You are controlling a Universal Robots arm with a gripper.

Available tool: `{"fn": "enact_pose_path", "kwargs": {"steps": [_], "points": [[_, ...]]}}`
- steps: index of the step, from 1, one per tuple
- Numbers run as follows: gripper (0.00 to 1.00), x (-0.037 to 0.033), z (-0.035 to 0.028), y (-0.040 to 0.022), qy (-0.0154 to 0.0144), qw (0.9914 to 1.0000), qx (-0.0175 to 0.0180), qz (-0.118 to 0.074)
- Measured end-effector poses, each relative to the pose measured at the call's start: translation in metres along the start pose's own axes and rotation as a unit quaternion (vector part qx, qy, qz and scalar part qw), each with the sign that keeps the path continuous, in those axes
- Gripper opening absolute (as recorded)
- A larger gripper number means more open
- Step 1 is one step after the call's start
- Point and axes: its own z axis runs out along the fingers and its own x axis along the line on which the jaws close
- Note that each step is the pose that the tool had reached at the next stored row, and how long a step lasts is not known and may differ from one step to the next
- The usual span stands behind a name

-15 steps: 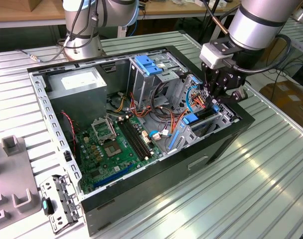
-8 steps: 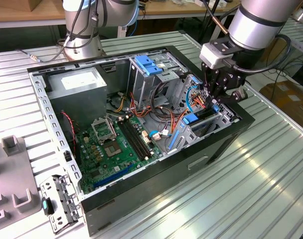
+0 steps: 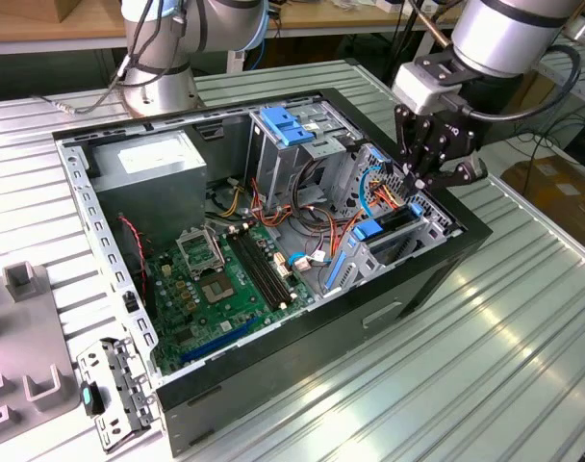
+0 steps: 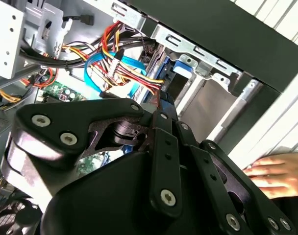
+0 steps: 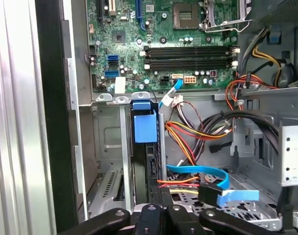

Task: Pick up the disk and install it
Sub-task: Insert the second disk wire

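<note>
Black metal gripper (image 3: 419,183) | over disk (image 5: 145,128), blue plastic rails | ribbed table (image 3: 523,318)

Open black computer case (image 3: 369,318) on a ribbed metal tabletop (image 3: 523,327) — green motherboard (image 3: 216,289) inside, grey power supply (image 3: 153,168), tangled coloured cables (image 5: 198,132)

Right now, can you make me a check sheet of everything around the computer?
Surface: ribbed metal table with the open computer case on it.
Job's things: disk stands on edge in the case's drive cage, blue rail showing.
Clutter: grey bracket plate and grey blocks on the table beside the case.
Grippers: end effector hangs just above the drive cage.
Cables: red, yellow and orange wires and a blue flat cable beside the disk.
Surroundings: a person's hand near the case.
</note>
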Motion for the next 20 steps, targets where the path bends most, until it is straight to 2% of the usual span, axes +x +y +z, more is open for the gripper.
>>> {"fn": "enact_pose_path", "kwargs": {"steps": [4, 6, 8, 10, 13, 14, 16, 19, 20], "points": [[0.11, -0.0004, -0.0127, -0.0009, -0.0016, 1.0, -0.0004, 0.0], [0.11, -0.0005, -0.0163, -0.0011, -0.0024, 1.0, -0.0007, 0.0], [0.11, -0.0005, -0.0175, -0.0011, -0.0033, 0.99999, -0.001, 0.0], [0.11, -0.0004, -0.0179, 0.0013, -0.0031, 0.99999, -0.001, 0.0], [0.11, -0.0015, -0.0206, 0.0011, -0.0032, 0.99999, -0.0011, 0.0], [0.11, -0.0026, -0.0215, 0.0012, -0.0033, 0.99999, -0.0019, 0.0], [0.11, -0.0044, -0.0221, 0.0012, -0.0029, 0.99998, -0.0061, 0.0], [0.11, -0.0059, -0.0223, 0.0023, -0.0027, 0.9999, -0.014, 0.001], [0.11, -0.0061, -0.0224, 0.0033, -0.0029, 0.99989, -0.0144, 0.001]]}}
